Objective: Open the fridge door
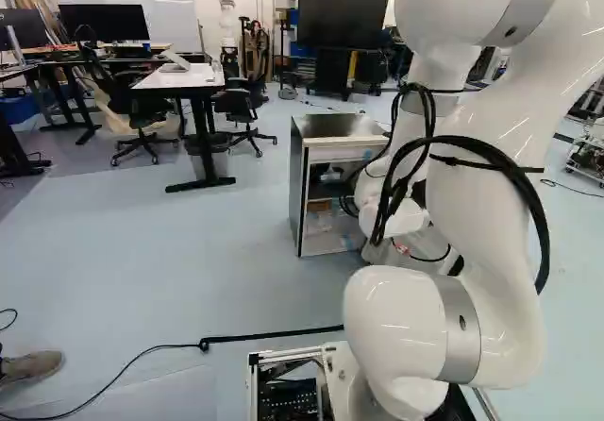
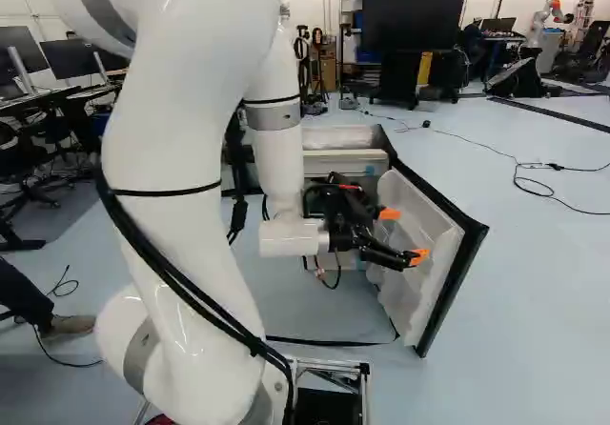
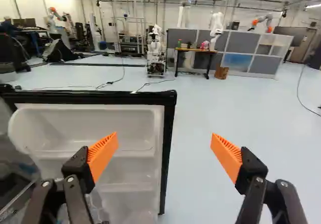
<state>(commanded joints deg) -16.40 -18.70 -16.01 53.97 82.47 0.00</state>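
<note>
Fridge (image 1: pixel 297 190) stands ahead of our base, its front uncovered, and we can see into the cabinet in the left base view. Door (image 2: pixel 401 296) is wide open at the right of the right base view, standing out from the fridge's side with its white inner face turned toward our gripper (image 3: pixel 164 144). So we'd call the main part done, or very nearly. What's left, we judge: maybe a small push outward if a wider opening is wanted, then backing off clear of the door.

Pose: our arm (image 2: pixel 186 187) rises from the base, bends over and comes down low in front of the fridge, wrist about level, gripper aimed across the opening at the door's inner side. Fingers are well apart, nothing clamped. In the wrist view one finger overlaps the door's inner shelves (image 3: pixel 133 133); the other is out past the free edge, over open floor. Whether anything touches the door, we can't tell. Risk: that nearer finger could snag a shelf on the way out.
</note>
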